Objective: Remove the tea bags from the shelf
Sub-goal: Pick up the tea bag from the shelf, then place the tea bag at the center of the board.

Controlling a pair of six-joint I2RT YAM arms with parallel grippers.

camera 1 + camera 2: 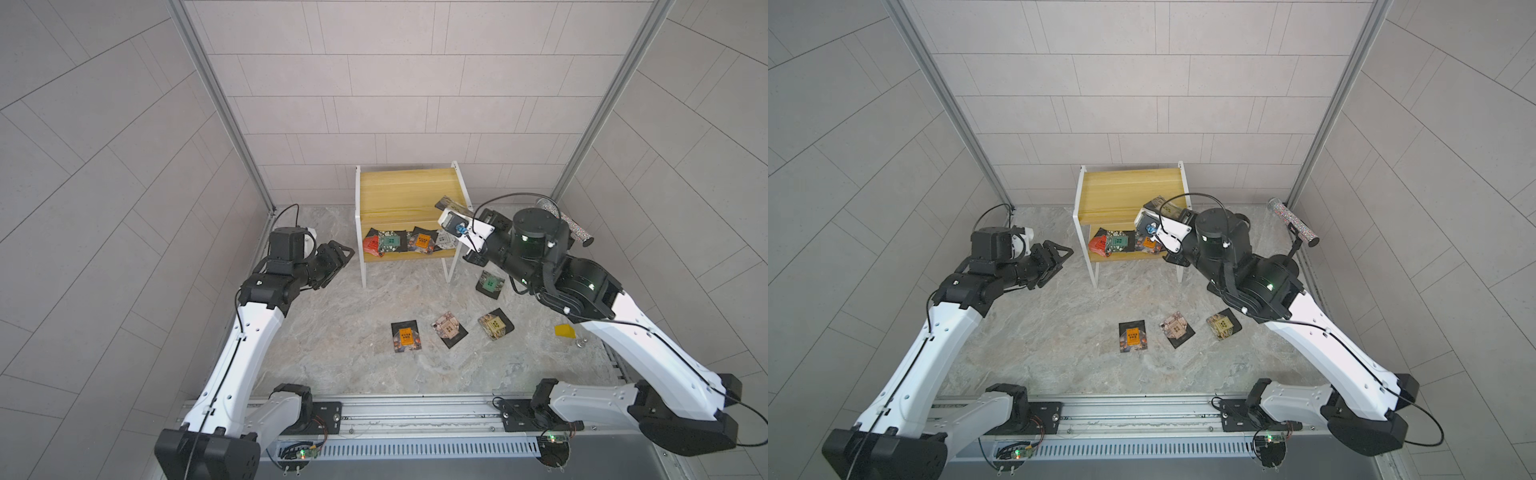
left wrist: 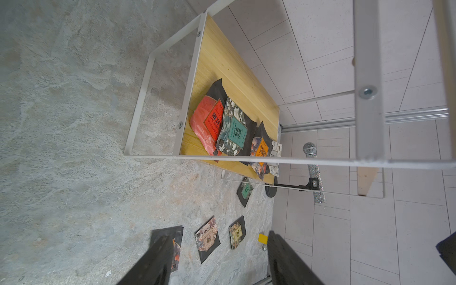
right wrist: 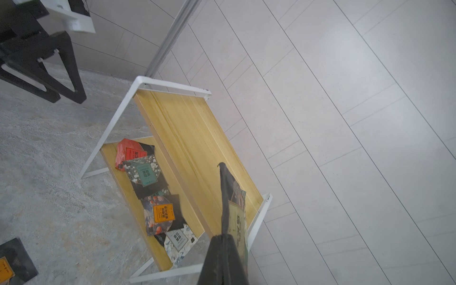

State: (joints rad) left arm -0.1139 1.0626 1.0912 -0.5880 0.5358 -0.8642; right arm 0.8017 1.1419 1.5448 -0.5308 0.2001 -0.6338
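From above, in both top views: clamped shut in the right gripper (image 1: 462,211), one black-edged square tea sachet with a patterned face (image 1: 451,204), at the right front corner of the bare upper board of the small two-tier shelf of yellowish wood and thin white metal frame (image 1: 409,187); impossible to tell whether clear of the wood. Best raised above the white rail first, then carried out over the grey marbled tabletop (image 1: 332,353) and released near the four loose sachets (image 1: 449,328) lying there, without nudging the frame. Left gripper (image 1: 340,259) well to the left of the shelf, spread open, empty. Through the left wrist: black fingers (image 2: 160,259) apart, nothing between. On the lower board, a red sachet (image 2: 207,123) partly under a green-labelled sachet (image 2: 234,130), then an orange-labelled sachet (image 2: 261,150) and a white-labelled sachet (image 2: 275,158), overlapping, flat. Through the right wrist: held sachet seen edge-on, thin, pinched at one end, likely floppy, so worth moving slowly.
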